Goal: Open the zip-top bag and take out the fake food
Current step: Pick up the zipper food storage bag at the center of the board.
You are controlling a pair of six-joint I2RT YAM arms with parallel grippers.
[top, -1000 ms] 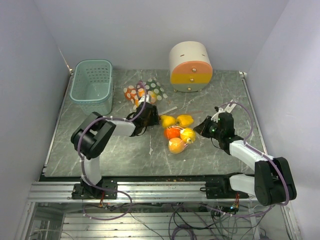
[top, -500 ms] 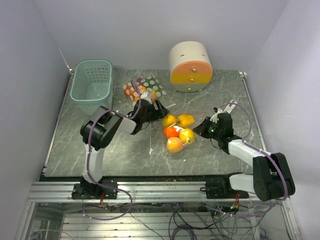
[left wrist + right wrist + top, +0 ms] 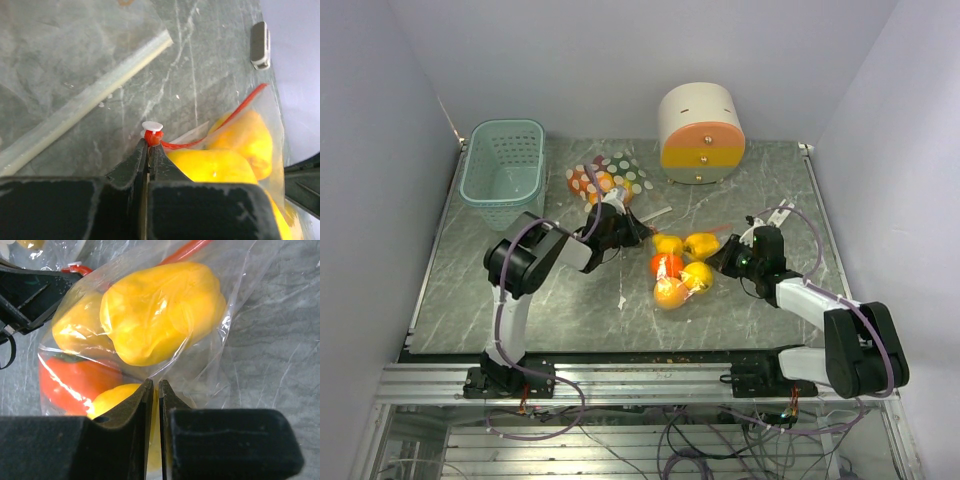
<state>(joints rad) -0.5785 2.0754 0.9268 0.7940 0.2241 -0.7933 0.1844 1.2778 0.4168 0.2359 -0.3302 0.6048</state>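
The left arm [image 3: 506, 335] and the right arm [image 3: 808, 298] are built alike, with glossy white tube-shaped links joined by bulky, rounded black joint housings. A thin purple cable [image 3: 786, 208] runs along the outside of each arm and stands off in loose loops. Each arm rises from a black base plate [image 3: 506, 380]. The left gripper [image 3: 149, 144] and the right gripper [image 3: 154, 388] are matte black. Both have blocky bodies and flat fingers tapering to narrow wedge tips, their edges slightly pale and scuffed.
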